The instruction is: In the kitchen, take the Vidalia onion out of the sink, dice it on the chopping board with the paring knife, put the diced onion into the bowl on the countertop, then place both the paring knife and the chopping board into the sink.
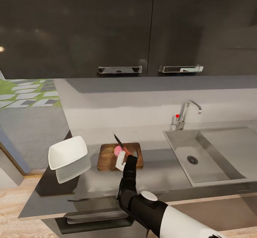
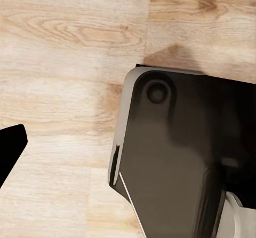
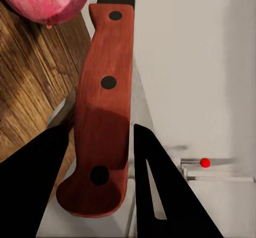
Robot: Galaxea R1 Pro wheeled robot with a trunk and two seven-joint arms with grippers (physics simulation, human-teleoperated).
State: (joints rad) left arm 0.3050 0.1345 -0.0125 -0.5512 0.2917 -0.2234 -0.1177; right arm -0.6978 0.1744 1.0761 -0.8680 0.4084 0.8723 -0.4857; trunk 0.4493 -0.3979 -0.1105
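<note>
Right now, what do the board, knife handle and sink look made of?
Board: dark wood, visible grain. Knife handle: reddish-brown, probably wood, with three dark rivets, between the right hand's fingers. Sink: matte grey, likely steel.

The countertop (image 1: 160, 181) runs across the lower half of the head view. At lower centre the chopping board (image 1: 107, 158) lies on it, with the Vidalia onion (image 1: 117, 150) on the board's upper middle. The paring knife (image 1: 120, 144) slants up and left over the onion (its handle sits between the right gripper's (image 1: 123, 161) fingers). Left of the board, at the counter's left end, is the bowl (image 1: 67, 152). Right of the board the sink (image 1: 203, 159) is set into the counter, the tap (image 1: 186, 114) behind it.
</note>
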